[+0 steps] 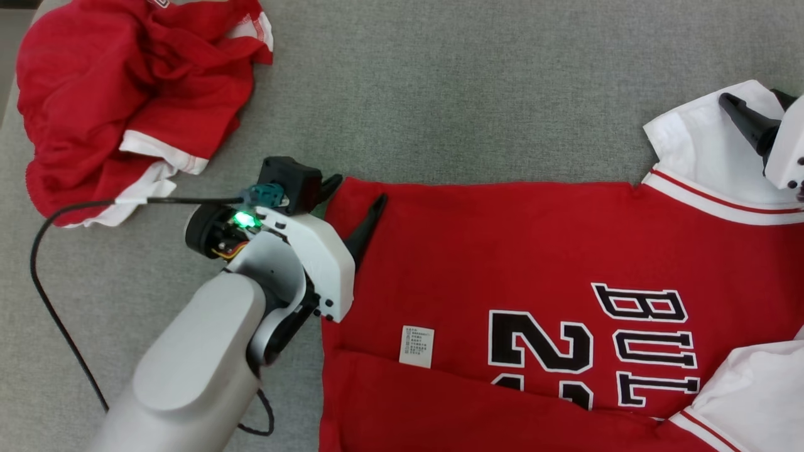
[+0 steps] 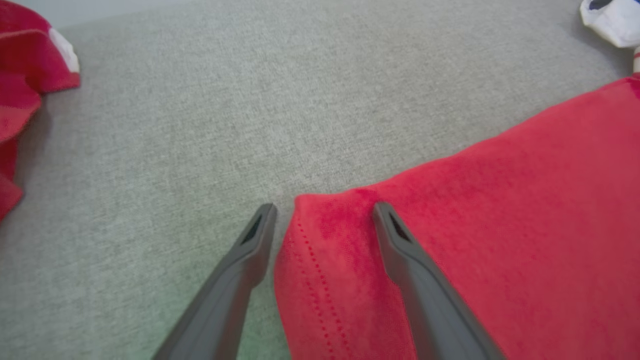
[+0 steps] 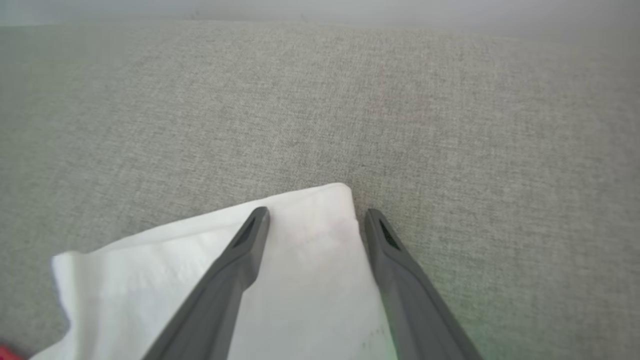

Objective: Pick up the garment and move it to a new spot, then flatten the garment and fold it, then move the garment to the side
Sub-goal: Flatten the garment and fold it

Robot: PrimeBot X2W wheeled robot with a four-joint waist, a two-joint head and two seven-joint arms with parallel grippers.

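Observation:
A red jersey (image 1: 502, 251) with white sleeves and black "BULLS" lettering lies on the grey cloth surface (image 1: 471, 94) with its near side folded over. My left gripper (image 1: 358, 191) is open at its hem corner. In the left wrist view one finger rests on the grey cloth and the other on the red fabric (image 2: 500, 200), so the left gripper (image 2: 324, 207) straddles that corner. My right gripper (image 1: 754, 97) is open over the white sleeve (image 1: 697, 144) at the upper right. The right wrist view shows the right gripper (image 3: 316, 214) with the sleeve's corner (image 3: 310, 260) between its fingers.
A second red and white garment (image 1: 125, 94) lies crumpled at the far left, its edge (image 2: 20, 75) showing in the left wrist view. A black cable (image 1: 50, 282) loops over the surface beside my left arm. A white label (image 1: 416, 346) sits on the jersey.

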